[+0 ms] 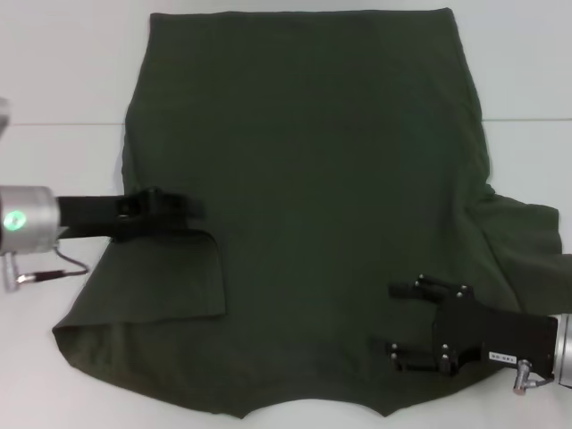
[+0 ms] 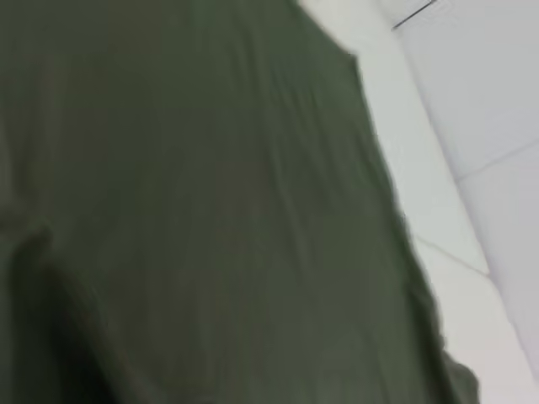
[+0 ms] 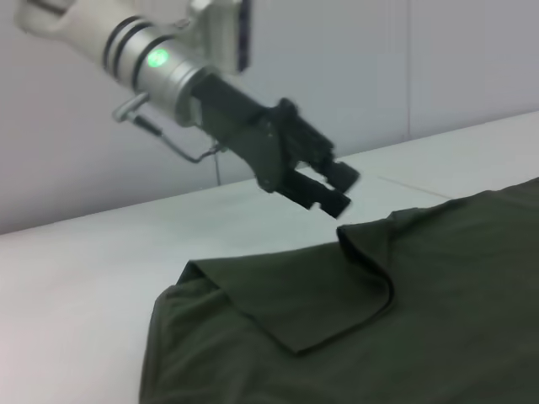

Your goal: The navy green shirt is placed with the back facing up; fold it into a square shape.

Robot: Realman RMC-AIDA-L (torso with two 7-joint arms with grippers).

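— Where is the navy green shirt (image 1: 313,179)?
— Spread flat over the white table (image 1: 54,71), plain side up, hem toward the far edge, collar notch at the near edge. Fills most of the head view. Left sleeve (image 1: 161,277) already folded inward, lying as a flap on the body of the shirt; right sleeve (image 1: 527,232) spread outward on the table.
— And the left gripper (image 1: 192,212)?
— Reaching in from the left, raised just above the folded sleeve flap, near its upper edge. In the right wrist view (image 3: 328,187), fingers slightly apart, nothing between them, clear of the cloth.
— The right gripper (image 1: 400,320)?
— Low over the near right part of the shirt, pointing inward. Fingers (image 1: 407,290) spread wide, one nearer the collar edge, one farther in, only cloth below. Contact with the fabric: cannot tell.
— Left wrist view?
— Just olive cloth (image 2: 210,210) up close, with a strip of table (image 2: 472,168) beside its edge.
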